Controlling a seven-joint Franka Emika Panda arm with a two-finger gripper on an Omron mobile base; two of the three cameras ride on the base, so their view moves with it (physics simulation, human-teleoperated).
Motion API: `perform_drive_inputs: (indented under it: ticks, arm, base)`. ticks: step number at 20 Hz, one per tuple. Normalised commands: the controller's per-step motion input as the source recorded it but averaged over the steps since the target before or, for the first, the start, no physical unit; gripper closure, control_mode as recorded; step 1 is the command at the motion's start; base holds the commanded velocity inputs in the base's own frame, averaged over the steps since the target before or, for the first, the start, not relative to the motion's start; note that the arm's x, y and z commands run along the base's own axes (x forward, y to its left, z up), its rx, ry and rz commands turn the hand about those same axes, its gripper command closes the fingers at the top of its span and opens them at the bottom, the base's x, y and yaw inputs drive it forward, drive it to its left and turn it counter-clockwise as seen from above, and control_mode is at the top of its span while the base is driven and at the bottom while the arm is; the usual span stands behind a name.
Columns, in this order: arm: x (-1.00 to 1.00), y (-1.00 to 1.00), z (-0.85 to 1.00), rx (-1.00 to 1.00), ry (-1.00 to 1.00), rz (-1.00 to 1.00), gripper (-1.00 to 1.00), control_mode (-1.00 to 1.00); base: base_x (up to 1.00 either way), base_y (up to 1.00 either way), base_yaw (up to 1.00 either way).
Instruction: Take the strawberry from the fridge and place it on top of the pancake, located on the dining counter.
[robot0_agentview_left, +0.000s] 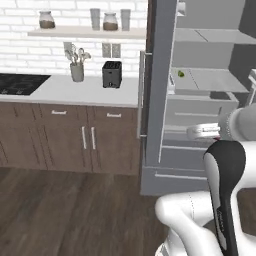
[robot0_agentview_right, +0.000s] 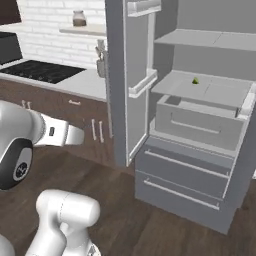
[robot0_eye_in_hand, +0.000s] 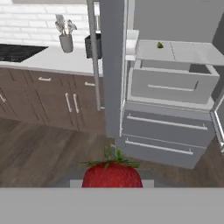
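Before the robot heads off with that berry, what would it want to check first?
1. Strawberry in hand: ok, it sits right at the gripper in the hand view, well clear of the fridge.
2. Grip firm: cannot tell, the finger tips are hidden behind the berry.
3. Hand clear of the fridge shelves: ok, the hand view looks at them from a distance.
4. Fridge door: not ok if it should be shut; it stands open.
5. Small green item left behind on the shelf: ok, it lies there untouched.
6. Pancake and dining counter located: cannot tell, these views face the fridge and worktop.
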Motion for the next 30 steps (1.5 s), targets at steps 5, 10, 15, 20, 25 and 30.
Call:
perform_drive_inputs:
  ticks: [5, 10, 15, 20, 25, 30]
  arm:
    - [0.00, 0.00, 0.00, 0.00, 0.00, 0.00, 1.00, 1.00]
    - [0.00, 0.00, 0.00, 0.00, 0.00, 0.00, 1.00, 1.00]
    - [0.00, 0.00, 0.00, 0.00, 0.00, 0.00, 1.00, 1.00]
    - [0.00, 0.00, 0.00, 0.00, 0.00, 0.00, 1.00, 1.00]
    - [0.00, 0.00, 0.00, 0.00, 0.00, 0.00, 1.00, 1.00]
    - [0.00, 0.00, 0.00, 0.00, 0.00, 0.00, 1.00, 1.00]
  base:
    - [-0.07, -0.11, 0.67]
    - [0.00, -0.54, 0.72]
    - [-0.05, -0.64, 0.72]
    - [-0.23, -0.62, 0.73]
    - [-0.25, -0.44, 0.73]
    - [-0.29, 0.03, 0.65]
